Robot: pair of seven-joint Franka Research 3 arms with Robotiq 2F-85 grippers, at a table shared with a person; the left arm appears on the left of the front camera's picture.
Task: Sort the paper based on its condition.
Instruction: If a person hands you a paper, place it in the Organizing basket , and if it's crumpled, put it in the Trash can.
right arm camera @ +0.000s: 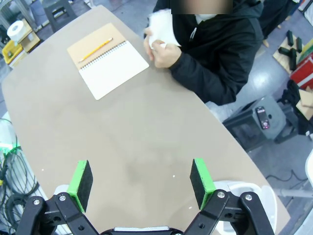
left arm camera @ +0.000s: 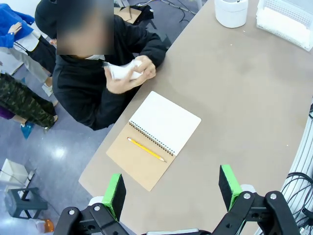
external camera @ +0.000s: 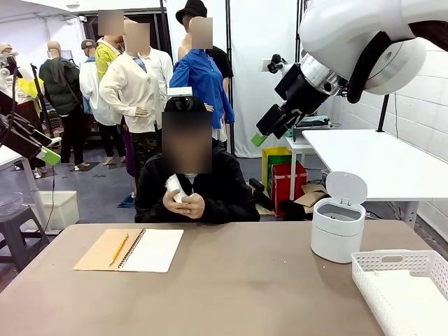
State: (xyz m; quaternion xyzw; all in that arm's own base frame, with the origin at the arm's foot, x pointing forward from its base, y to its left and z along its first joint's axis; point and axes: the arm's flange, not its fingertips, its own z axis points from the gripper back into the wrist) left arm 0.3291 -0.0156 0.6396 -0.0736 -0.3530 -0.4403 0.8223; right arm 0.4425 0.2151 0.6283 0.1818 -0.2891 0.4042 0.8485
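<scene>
As the front view shows, the paper sits wadded in the person's hands, lower than the raised right end effector. Left wrist: the left end effector gapes wide, paper ahead beyond the notebook. Right wrist: that end effector spreads wide, paper far ahead.

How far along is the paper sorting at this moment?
Done: nothing looks sorted yet. In hand: the person's hands clutch a white paper wad at chest height; the left gripper and right gripper hang open above the table, holding nothing. Left: getting the wad to the robot, then probably into the open-lidded bin or the basket.
</scene>
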